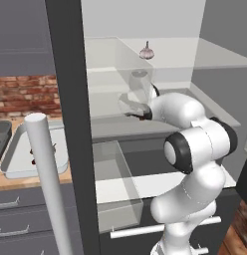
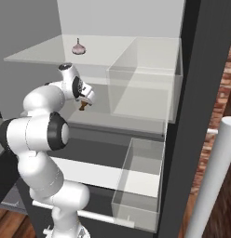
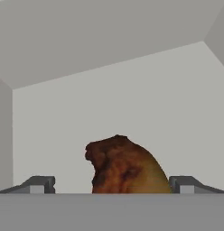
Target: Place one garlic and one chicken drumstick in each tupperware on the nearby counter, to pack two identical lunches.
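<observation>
Gripper standing spread, straddling a chicken drumstick on the fridge's middle shelf, not yet pinching; one garlic sitting nearer the upper shelf's front edge; counter tupperware appearing to be holding something small; packing looks barely begun.

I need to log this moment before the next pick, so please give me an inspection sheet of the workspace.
Surface: open fridge's glass shelves; tan counter at the left.
Job's things: one garlic stands on the upper shelf; one chicken drumstick lies between the gripper's fingertips; a pale tupperware sits on the counter with small dark things in it, too unclear to name; a darker tupperware lies beside it.
Clutter: clear bins in the fridge.
Grippers: gripper open, straddling the drumstick, not closed on it.
Cables: nothing seen.
Surroundings: brick wall, grey drawers.
</observation>
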